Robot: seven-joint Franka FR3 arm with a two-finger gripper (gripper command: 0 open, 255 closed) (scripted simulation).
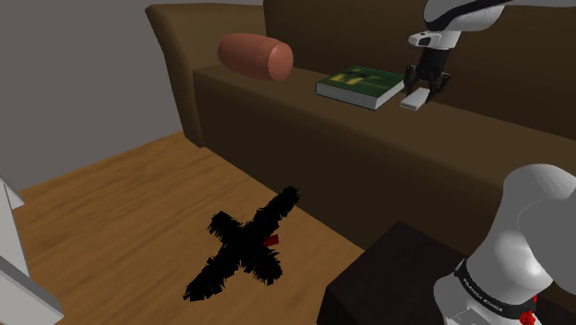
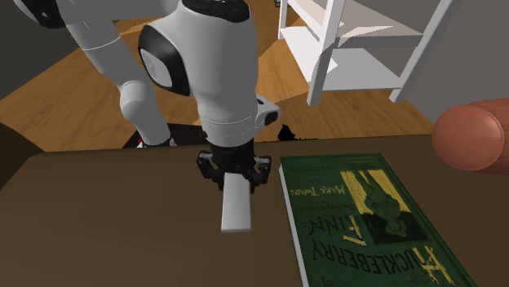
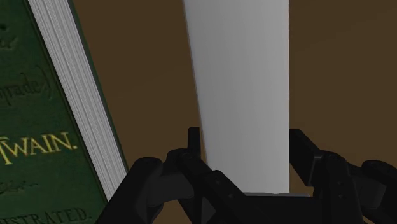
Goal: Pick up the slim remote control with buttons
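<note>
With black claw [image 3: 245,137] pinching white remote [image 3: 242,63] by one end, just beside green Huckleberry Finn book [image 3: 44,140]: lift straight up off sofa seat [image 3: 337,63], slowly, guarding against droop.

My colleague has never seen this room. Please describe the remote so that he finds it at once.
On the seat of the brown sofa lies a green book. Right beside it, the black gripper clasps the remote. It is a plain white, narrow slab; the book is broad and green.

Slim wht remote [image 2: 236,204] (plain slab), 1 end clasped in pincer [image 2: 235,174].
</note>
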